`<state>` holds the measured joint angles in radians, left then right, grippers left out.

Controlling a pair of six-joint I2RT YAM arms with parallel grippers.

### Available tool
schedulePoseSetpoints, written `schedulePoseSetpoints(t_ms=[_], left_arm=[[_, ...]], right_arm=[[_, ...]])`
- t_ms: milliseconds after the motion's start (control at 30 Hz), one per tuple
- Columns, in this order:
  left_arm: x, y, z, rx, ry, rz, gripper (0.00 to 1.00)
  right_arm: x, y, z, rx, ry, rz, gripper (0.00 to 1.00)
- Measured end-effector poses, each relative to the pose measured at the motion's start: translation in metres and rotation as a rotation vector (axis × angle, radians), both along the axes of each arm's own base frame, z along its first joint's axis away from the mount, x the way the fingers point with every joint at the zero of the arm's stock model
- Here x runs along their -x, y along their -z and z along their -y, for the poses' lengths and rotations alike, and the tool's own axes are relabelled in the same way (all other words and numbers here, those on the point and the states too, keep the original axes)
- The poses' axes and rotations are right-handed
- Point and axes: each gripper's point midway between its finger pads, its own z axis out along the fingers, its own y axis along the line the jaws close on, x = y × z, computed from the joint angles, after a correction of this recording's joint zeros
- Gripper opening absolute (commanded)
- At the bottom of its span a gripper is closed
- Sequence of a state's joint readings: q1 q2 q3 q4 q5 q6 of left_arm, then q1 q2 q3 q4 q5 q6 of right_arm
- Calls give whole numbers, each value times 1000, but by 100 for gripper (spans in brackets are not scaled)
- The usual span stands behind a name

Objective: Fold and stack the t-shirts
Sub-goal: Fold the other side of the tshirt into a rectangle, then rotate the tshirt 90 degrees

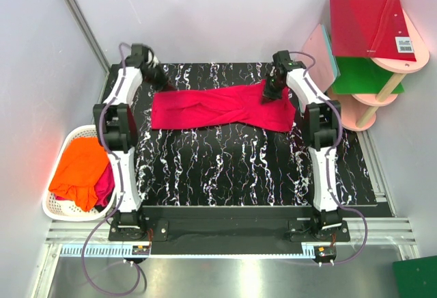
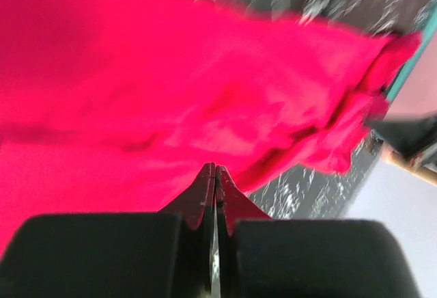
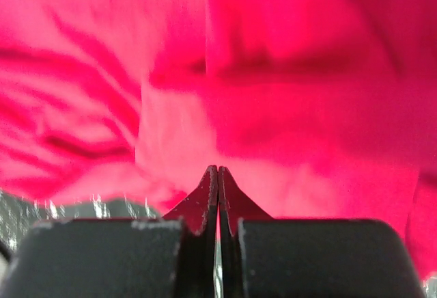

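A crimson t-shirt [image 1: 218, 108] lies stretched in a long band across the far part of the black marbled table [image 1: 232, 168]. My left gripper [image 1: 164, 83] is at the shirt's far left corner, jaws pressed together above its edge. The left wrist view shows the shirt [image 2: 205, 86] spreading away from the gripper [image 2: 216, 168]. My right gripper [image 1: 272, 93] is at the shirt's far right edge, also shut above the cloth [image 3: 273, 72], which fills the right wrist view beyond the gripper [image 3: 218, 169]. An orange t-shirt [image 1: 80, 168] lies over another crimson one [image 1: 104, 185] in a basket.
A white basket [image 1: 56, 209] stands off the table's left side. A pink shelf stand [image 1: 382, 86] with red [image 1: 365, 28] and green [image 1: 365, 76] boards and a pink teal-edged board [image 1: 321, 55] is at the back right. Grey walls enclose the cell.
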<state>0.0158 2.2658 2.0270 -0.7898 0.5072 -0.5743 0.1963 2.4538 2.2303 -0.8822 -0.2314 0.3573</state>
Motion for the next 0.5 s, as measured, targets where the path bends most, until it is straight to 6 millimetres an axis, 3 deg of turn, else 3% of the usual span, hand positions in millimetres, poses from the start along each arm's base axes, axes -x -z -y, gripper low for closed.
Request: schedulePoseSetpoints(t_ms=[100, 200, 333, 500], left_arm=[[-34, -25, 7, -93, 30, 148, 0], [-41, -23, 9, -190, 53, 187, 0], [-37, 15, 1, -319, 74, 127, 0], [-20, 71, -21, -487, 91, -14, 0]], right_arm=[[34, -11, 3, -8, -12, -57, 0], [60, -21, 4, -27, -23, -99, 0], [77, -20, 3, -43, -32, -140, 0], [80, -3, 6, -19, -42, -189, 0]])
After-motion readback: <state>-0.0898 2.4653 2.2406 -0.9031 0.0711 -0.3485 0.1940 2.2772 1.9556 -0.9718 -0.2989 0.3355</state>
